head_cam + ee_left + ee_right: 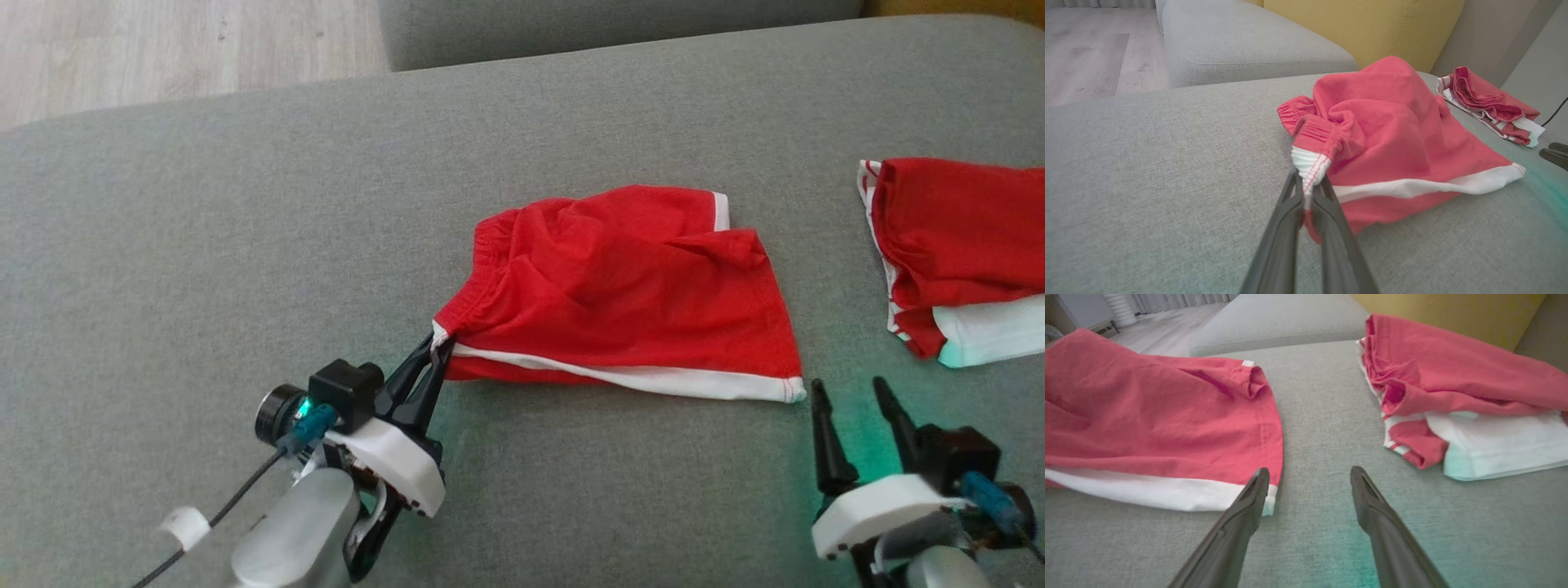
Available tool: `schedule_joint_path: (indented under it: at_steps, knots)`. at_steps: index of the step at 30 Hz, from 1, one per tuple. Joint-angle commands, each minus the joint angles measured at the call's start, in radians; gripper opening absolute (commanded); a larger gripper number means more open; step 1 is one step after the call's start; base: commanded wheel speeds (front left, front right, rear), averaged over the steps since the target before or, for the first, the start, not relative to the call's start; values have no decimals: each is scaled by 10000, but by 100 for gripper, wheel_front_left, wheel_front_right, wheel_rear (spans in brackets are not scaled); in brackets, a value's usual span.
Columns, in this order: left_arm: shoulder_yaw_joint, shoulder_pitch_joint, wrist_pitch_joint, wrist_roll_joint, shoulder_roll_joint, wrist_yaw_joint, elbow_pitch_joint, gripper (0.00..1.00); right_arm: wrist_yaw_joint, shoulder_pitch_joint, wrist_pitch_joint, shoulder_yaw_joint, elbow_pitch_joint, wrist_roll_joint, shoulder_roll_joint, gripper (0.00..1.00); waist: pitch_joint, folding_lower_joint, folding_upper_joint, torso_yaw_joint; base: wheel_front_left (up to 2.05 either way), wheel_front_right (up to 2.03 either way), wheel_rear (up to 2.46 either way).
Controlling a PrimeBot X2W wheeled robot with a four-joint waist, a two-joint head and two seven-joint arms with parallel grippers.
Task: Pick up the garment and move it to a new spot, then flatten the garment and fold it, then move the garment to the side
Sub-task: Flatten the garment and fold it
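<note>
Grey upholstered cushion (204, 245), bearing rumpled red shorts (629, 294) with white trim near the middle and folded red-and-white clothes (963, 237) well apart, rightward.

garment (620, 302) on cushion (245, 245), centre | folded pile (955, 237) right of it, apart | second cushion (612, 24) behind

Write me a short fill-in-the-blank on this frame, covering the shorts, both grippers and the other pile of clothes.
1. The left gripper is ___ on a corner of the red shorts.
2. The right gripper stands ___ and holds nothing.
3. The shorts lie on a ___ sofa cushion.
4. The other pile of clothes lies to the robot's ___ of the shorts.
Missing words: shut; open; grey; right.
</note>
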Motion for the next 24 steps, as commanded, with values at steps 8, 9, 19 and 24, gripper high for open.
schedule_joint_path:
  at_steps: [8,9,19,24]
  knots:
    - [130,-258,-190,124,92,179,-494,0,-7,-192,372,777,-127,2,-53,100,21,1,0,136,0,0,0]
    - [119,-263,-192,128,97,190,-521,0,-7,-204,398,791,-106,3,-53,100,33,1,0,147,0,0,0]
    - [12,-345,-151,171,187,302,-804,0,-7,-617,720,1003,376,6,-53,100,244,1,0,211,0,0,0]
    - [-9,-394,-96,152,233,321,-897,0,-7,-764,687,1067,567,27,-53,100,325,1,0,247,0,0,0]
